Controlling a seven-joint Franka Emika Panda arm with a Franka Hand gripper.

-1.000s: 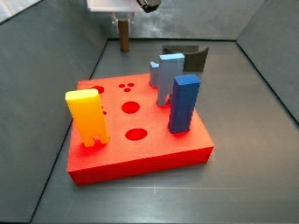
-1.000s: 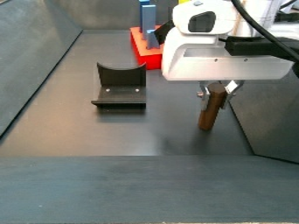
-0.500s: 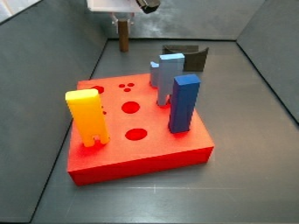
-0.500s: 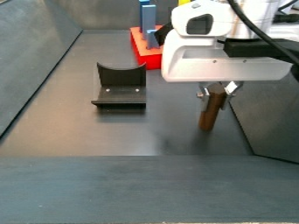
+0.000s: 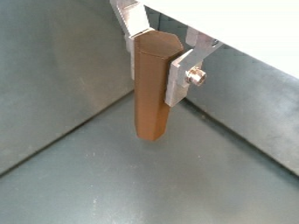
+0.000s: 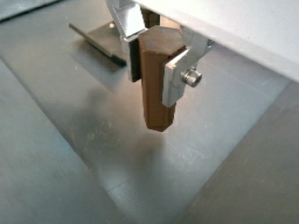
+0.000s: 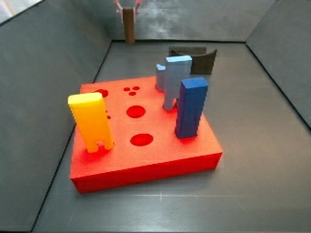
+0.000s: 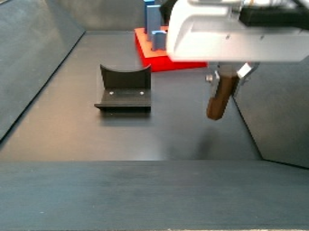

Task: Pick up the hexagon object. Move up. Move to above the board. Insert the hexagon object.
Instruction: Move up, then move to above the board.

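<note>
Tool (image 5: 158,54) grips hexagon object (image 5: 151,87) above floor.

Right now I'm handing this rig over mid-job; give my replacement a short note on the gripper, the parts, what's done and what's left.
Gripper: shut on the hexagon object, held upright.
Hexagon object: clear of the floor in a side view, with a shadow below it; up near the back wall in a side view.
Board: on the floor, yellow, blue and grey-blue pegs standing in it; several holes open.
Fixture: beside the board, untouched.
Done: pick-up, and the lift is under way.
Left: carry the peg above the board, then insert it.
</note>
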